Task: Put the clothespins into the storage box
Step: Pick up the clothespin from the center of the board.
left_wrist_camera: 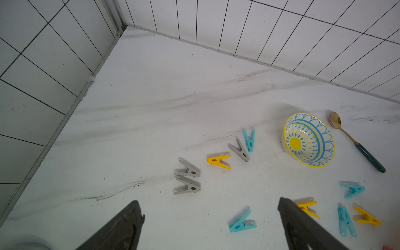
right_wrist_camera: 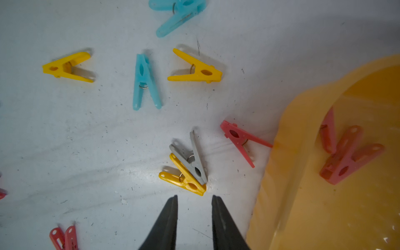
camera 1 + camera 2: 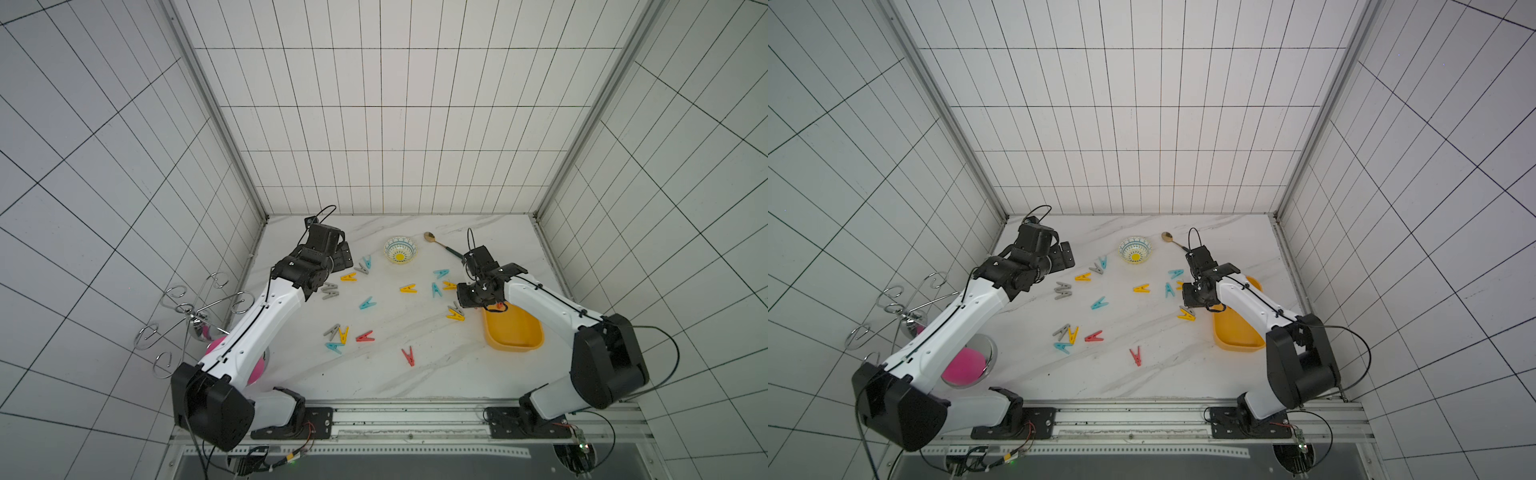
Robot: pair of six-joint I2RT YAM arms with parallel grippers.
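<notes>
Right end effector, jaws narrowly apart and empty, hangs over the bench; just ahead of its tips a yellow peg lies crosswise, touching a grey peg. The box sits close beside, holding red pegs.

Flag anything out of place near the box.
One red peg lies on the table against the box's outer wall, just outside it, while two red pegs lie inside. Nothing looks damaged.

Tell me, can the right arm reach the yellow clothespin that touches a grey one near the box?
Probably yes: the right gripper hangs just short of the yellow clothespin, jaws apart and empty, nothing between them.
</notes>
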